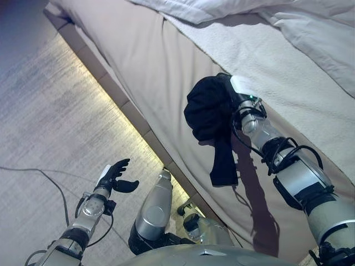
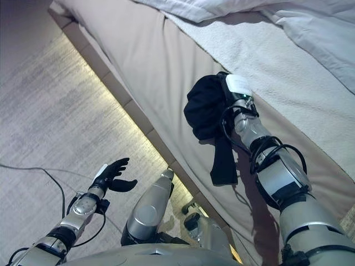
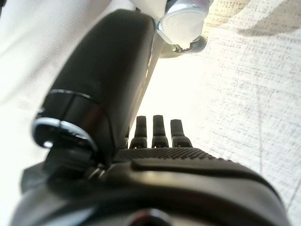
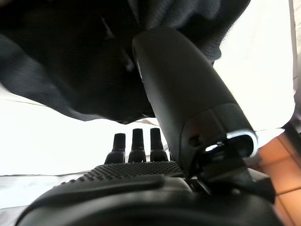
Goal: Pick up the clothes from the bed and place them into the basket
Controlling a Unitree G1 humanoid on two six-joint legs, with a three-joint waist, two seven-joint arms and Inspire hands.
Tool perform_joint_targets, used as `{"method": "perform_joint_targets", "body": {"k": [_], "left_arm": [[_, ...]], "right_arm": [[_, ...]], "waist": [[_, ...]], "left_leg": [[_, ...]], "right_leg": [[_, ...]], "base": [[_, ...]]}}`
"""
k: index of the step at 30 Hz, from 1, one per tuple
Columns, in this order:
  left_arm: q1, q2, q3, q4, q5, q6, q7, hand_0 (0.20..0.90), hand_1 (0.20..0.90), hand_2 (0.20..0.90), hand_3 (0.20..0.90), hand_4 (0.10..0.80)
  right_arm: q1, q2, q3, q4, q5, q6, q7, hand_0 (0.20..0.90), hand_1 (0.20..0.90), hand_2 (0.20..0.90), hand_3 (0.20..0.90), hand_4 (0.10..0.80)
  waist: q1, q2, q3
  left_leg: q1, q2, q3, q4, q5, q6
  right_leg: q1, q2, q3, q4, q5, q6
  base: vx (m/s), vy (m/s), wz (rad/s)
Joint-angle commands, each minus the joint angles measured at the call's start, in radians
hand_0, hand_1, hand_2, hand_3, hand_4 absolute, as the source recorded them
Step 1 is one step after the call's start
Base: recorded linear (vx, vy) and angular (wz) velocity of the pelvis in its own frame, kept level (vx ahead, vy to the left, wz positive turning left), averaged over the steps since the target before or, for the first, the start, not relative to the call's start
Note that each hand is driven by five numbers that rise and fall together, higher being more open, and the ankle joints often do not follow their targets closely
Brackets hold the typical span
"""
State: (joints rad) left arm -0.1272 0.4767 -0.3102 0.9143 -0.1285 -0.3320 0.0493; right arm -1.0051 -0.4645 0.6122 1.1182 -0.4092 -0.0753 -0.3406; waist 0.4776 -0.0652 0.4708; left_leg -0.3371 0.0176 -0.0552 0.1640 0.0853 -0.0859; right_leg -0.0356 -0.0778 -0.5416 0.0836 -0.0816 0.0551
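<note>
The right hand (image 1: 233, 97) is up over the side of the bed (image 1: 150, 66), and it is open at a black garment (image 1: 208, 113), not yet grasping it. In the right wrist view the thumb curls up into the dark cloth (image 4: 70, 61) while the fingers (image 4: 138, 141) reach up under it, but the hand is not yet closed around the fabric. The garment hangs in a rounded clump beside the hand, with one long strip trailing down across the beige flank of the mattress. Above it on the bed lies a white textured blanket (image 1: 277, 61), and rumpled white bedding (image 1: 310, 27) sits further up. Down at the lower left, the left hand (image 1: 115, 176) is out over the pale carpet (image 1: 50, 111), well apart from the garment, fingers spread loosely and thumb sticking out, holding nothing. Its wrist view shows the fingers (image 3: 160, 129) straight with only carpet past them. A lit strip (image 1: 119, 119) glows along the base of the bed. No basket shows anywhere.
</note>
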Motion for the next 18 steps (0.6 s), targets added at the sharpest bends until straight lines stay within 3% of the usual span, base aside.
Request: {"method": "perform_joint_targets", "body": {"k": [1,3,8,15,18], "left_arm": [[0.069,0.060,-0.025,-0.068,-0.055,-0.075,-0.002,0.900,0.900,0.900,0.900,0.800],[0.077,0.063,-0.016,-0.090,-0.066,-0.075,-0.004,0.900,0.900,0.900,0.900,0.800],[0.077,0.071,0.001,-0.140,-0.088,-0.065,-0.008,0.900,0.900,0.900,0.900,0.800],[0.056,0.081,-0.005,-0.207,-0.088,-0.009,0.021,0.900,0.900,0.900,0.900,0.800],[0.049,0.091,-0.013,-0.235,-0.104,0.008,0.017,0.900,0.900,0.900,0.900,0.800]], "right_arm": [[-0.069,-0.062,0.048,-0.009,0.039,0.059,0.024,0.900,0.900,0.900,0.900,0.800],[-0.074,-0.062,0.048,0.016,0.075,0.098,0.075,0.900,0.900,0.900,0.900,0.800],[-0.052,-0.027,0.029,0.133,0.184,0.321,0.371,0.900,0.900,0.900,0.900,0.800],[-0.007,0.007,-0.020,0.216,0.267,0.309,0.375,0.900,0.900,0.900,0.900,0.800],[-0.006,-0.005,-0.039,0.230,0.302,0.270,0.301,0.900,0.900,0.900,0.900,0.800]], "waist": [[0.034,0.026,-0.027],[0.041,0.038,-0.013],[0.048,0.068,0.024],[0.050,0.089,0.041],[0.044,0.097,0.042]], "left_leg": [[-0.112,0.041,-0.036,0.068,-0.029,0.009],[-0.143,0.034,-0.045,0.095,-0.029,0.011],[-0.211,0.016,-0.054,0.145,-0.033,0.027],[-0.224,0.002,-0.051,0.156,-0.029,0.027],[-0.222,-0.001,-0.047,0.148,-0.025,0.025]], "right_leg": [[-0.120,-0.101,0.042,0.235,-0.017,0.022],[-0.155,-0.115,0.037,0.272,-0.022,0.021],[-0.243,-0.149,0.032,0.354,-0.038,0.017],[-0.247,-0.165,0.030,0.355,-0.031,0.031],[-0.243,-0.163,0.029,0.338,-0.022,0.037]], "base": [[0.042,0.033,0.15],[0.044,0.041,0.15],[-0.010,0.040,0.02],[-0.008,-0.008,0.03],[-0.039,0.004,0.28]]}}
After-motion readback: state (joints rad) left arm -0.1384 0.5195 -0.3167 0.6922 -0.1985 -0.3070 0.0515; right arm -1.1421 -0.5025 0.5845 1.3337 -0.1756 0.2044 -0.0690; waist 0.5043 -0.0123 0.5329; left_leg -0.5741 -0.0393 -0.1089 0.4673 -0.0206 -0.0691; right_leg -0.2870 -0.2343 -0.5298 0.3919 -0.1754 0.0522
